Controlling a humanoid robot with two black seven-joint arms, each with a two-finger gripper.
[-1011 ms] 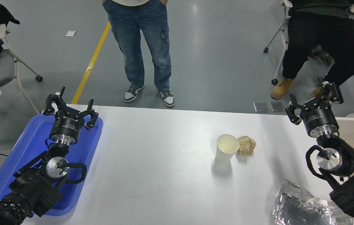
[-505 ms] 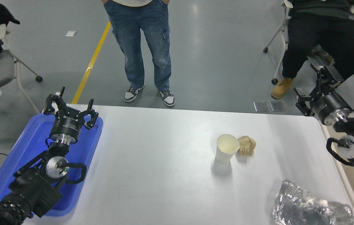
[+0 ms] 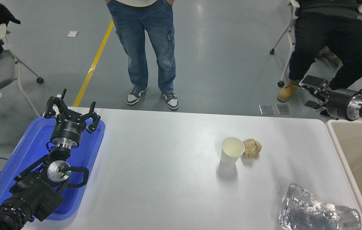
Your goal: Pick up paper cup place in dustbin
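Observation:
The white paper cup [image 3: 231, 154] stands upright and empty on the white table [image 3: 161, 166], right of centre. The beige dustbin [image 3: 339, 145] stands at the table's right edge, partly cut off by the picture. My right gripper [image 3: 310, 92] is open and empty, turned sideways with its fingers pointing left, beyond the table's far right corner and above the bin's far end, far from the cup. My left gripper [image 3: 71, 110] is open and parked over the blue tray [image 3: 24, 153] at the lower left.
A crumpled brown paper ball [image 3: 252, 149] touches the cup's right side. A crinkled silver foil bag [image 3: 315, 212] lies at the front right. A person in jeans [image 3: 149, 48] stands at the far side; another person [image 3: 328, 38] sits at the far right.
My right gripper has turned sideways. The cup and left arm have not moved.

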